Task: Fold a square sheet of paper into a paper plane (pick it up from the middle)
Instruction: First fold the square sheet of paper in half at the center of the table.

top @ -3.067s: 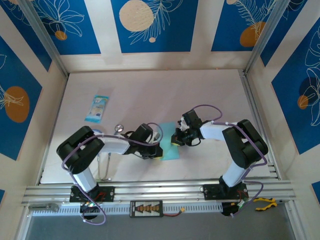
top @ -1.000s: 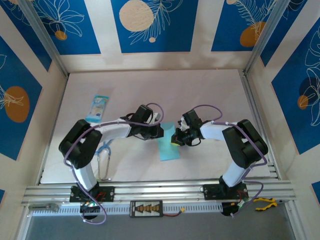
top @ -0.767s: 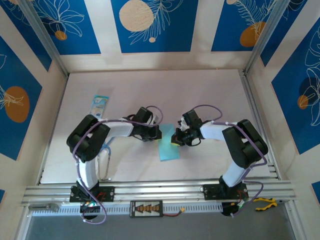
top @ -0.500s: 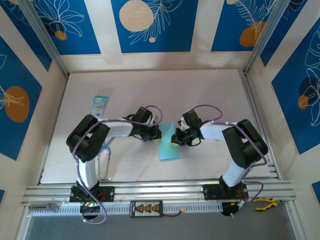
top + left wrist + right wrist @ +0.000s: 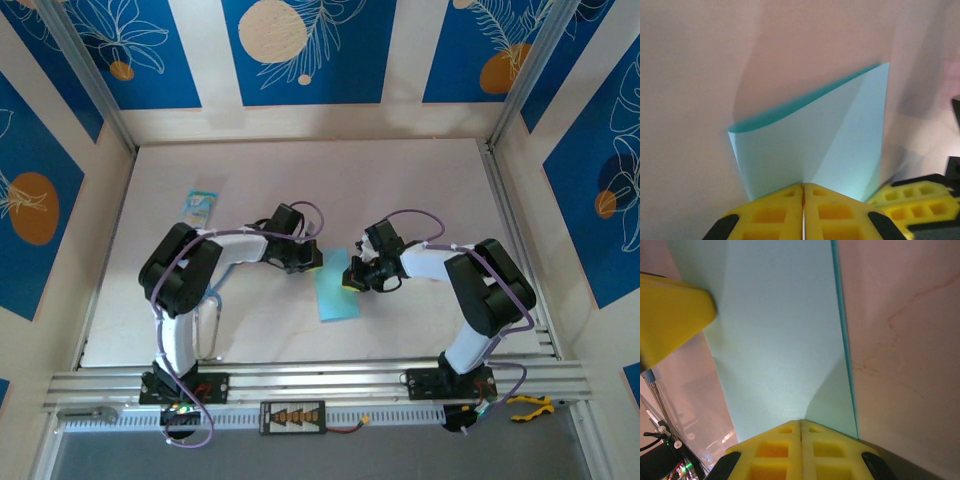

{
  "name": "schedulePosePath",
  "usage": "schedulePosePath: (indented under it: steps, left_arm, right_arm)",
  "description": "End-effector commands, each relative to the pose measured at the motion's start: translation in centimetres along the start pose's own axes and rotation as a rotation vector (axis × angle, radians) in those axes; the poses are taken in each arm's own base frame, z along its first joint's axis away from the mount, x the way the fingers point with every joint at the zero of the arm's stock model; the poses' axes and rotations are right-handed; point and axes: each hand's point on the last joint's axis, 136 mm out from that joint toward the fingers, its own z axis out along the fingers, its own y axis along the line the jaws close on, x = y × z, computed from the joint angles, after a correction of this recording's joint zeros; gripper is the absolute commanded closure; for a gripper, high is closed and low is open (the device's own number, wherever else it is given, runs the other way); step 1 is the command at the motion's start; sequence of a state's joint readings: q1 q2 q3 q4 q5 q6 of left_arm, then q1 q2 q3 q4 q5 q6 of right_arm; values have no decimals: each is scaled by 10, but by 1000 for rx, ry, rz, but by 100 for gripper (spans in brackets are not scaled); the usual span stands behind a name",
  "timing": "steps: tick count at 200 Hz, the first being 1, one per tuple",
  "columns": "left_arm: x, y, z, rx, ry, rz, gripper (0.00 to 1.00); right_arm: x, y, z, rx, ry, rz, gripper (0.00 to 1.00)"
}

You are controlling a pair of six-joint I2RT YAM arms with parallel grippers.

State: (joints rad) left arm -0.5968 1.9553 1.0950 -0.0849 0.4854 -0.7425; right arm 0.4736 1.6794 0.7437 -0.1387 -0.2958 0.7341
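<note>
The square sheet of paper (image 5: 335, 288) is light blue and lies folded into a narrow strip on the table between the two arms. My left gripper (image 5: 312, 258) is shut on the strip's far left corner, and the paper (image 5: 815, 135) curls up from its closed yellow fingertips (image 5: 803, 187). My right gripper (image 5: 352, 278) is shut on the strip's right edge, where the sheet (image 5: 780, 340) spreads away from its closed tips (image 5: 800, 424). Each wrist view catches the other gripper's yellow fingers (image 5: 920, 200) (image 5: 670, 315) close by.
A small blue-and-white packet (image 5: 201, 205) lies at the far left of the table. A metal loop (image 5: 208, 320) rests beside the left arm's base. An aluminium rail (image 5: 320, 380) runs along the near edge, and panelled walls close in the sides.
The left arm has swung from the sheet's near left edge up to its far corner and holds it there. The sheet still looks about as wide. The right arm has not moved.
</note>
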Motion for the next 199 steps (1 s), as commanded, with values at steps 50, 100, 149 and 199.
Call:
schedulePosePath:
  steps: [50, 100, 149, 199]
  left_arm:
    - [-3, 26, -1, -98, 19, -35, 92]
    - [-18, -13, -7, 46, -1, 21, 89]
    - [-23, 3, 6, 15, -6, 6, 89]
    - [-32, 34, 5, -82, -35, -51, 89]
  right_arm:
    - [33, -55, 9, 186, 89, 115, 100]
    - [33, -55, 9, 187, 88, 115, 100]
    - [34, -54, 11, 187, 95, 115, 100]
    - [37, -57, 14, 197, 104, 115, 100]
